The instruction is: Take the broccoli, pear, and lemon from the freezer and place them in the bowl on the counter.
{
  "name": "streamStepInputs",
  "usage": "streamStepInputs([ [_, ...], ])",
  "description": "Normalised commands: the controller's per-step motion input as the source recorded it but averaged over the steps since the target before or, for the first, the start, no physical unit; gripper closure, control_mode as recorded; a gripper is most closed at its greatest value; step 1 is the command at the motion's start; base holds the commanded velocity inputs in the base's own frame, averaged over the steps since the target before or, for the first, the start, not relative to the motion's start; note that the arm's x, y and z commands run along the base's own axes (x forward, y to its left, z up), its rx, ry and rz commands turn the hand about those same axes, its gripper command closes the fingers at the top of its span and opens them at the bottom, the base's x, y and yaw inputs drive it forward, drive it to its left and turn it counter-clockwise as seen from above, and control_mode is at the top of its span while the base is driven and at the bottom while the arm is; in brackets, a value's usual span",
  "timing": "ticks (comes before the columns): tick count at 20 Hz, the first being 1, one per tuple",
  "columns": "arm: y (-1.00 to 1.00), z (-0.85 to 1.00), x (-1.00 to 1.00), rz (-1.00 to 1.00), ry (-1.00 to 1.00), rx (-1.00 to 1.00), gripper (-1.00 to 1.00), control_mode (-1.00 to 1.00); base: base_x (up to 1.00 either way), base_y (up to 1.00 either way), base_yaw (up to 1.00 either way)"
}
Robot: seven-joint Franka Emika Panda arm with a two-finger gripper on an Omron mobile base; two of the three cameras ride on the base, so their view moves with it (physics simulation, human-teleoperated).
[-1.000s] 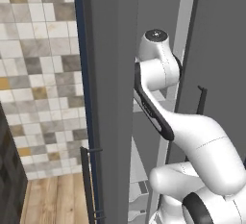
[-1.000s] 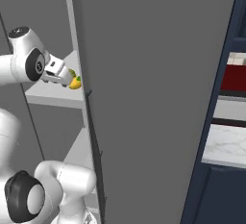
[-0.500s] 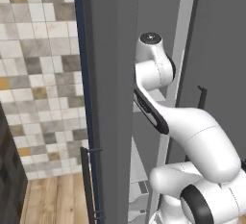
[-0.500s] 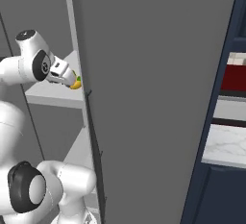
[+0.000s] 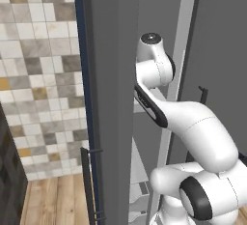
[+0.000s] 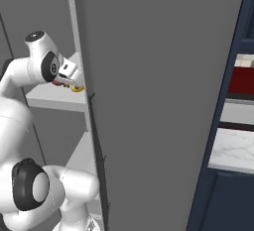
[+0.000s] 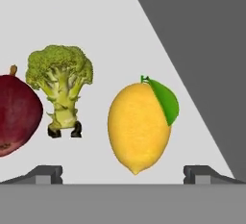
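Left base view: the white arm has reached deeper into the freezer [image 5: 169,35] past its door edge.

Right base view: the tool [image 6: 69,76] has closed in on the lemon [image 6: 77,88] on the pale shelf [image 6: 52,96].

Hand view: tool fingertips [image 7: 45,174] spread wide, lemon at 12 o'clock between them, broccoli [image 7: 60,86] and pear [image 7: 17,115] toward 10. A lemon grasp looks imminent.
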Motion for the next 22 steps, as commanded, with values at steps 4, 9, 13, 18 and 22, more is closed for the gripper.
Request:
streamStepInputs([
  [4,-0.08,-0.16,0.24,-0.04,0.00,0.00,-1.00,-1.00,0.00,0.00,0.00],
  [9,-0.15,-0.15,0.26,-0.03,0.00,0.00,-1.00,-1.00,0.00,0.00,0.00],
  [13,-0.21,-0.14,0.24,0.00,0.00,0.00,-1.00,-1.00,0.00,0.00,0.00],
  [18,-0.21,-0.16,0.24,0.00,0.00,0.00,-1.00,-1.00,0.00,0.00,0.00],
  [22,-0.25,-0.20,0.17,-0.01,0.00,0.00,-1.00,-1.00,0.00,0.00,0.00],
])
